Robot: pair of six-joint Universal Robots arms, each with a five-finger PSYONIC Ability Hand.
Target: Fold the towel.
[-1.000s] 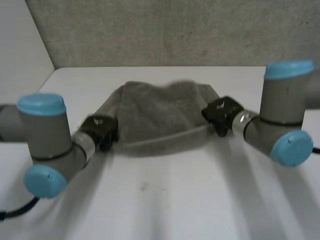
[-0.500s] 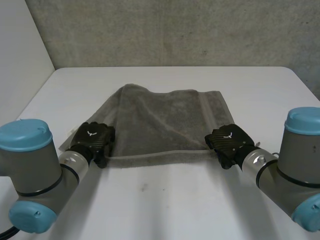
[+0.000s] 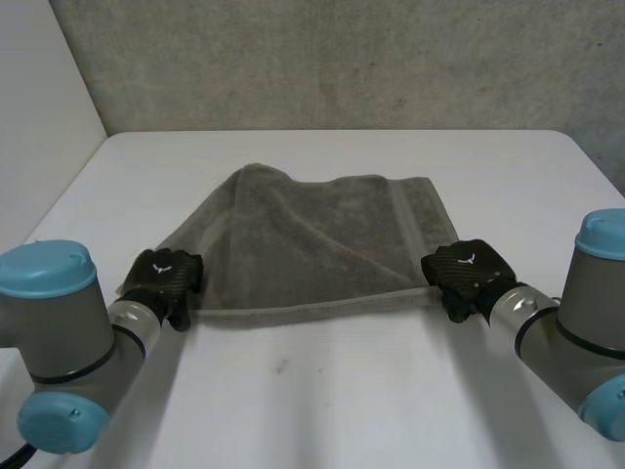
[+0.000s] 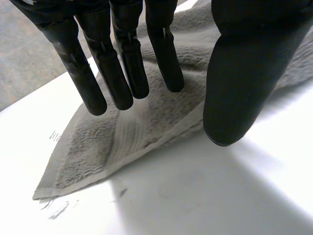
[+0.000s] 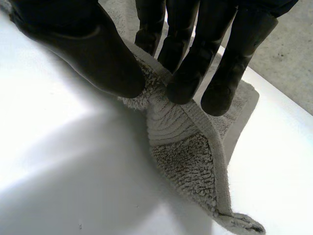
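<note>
Corners lined up, fold not yet thrown

The right hand (image 3: 467, 269) pinches the grey terry towel (image 3: 312, 234) at its four o'clock corner; the left hand (image 3: 166, 278) lies straight-fingered on the seven o'clock corner, thumb apart, and probably must pinch first; then carry the hem toward twelve; the white table (image 3: 342, 391) is bare at six.

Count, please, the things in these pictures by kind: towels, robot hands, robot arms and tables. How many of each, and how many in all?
towel: 1
hands: 2, the left hand and the right hand
arms: 2, the left arm and the right arm
table: 1
Total: 6
</note>
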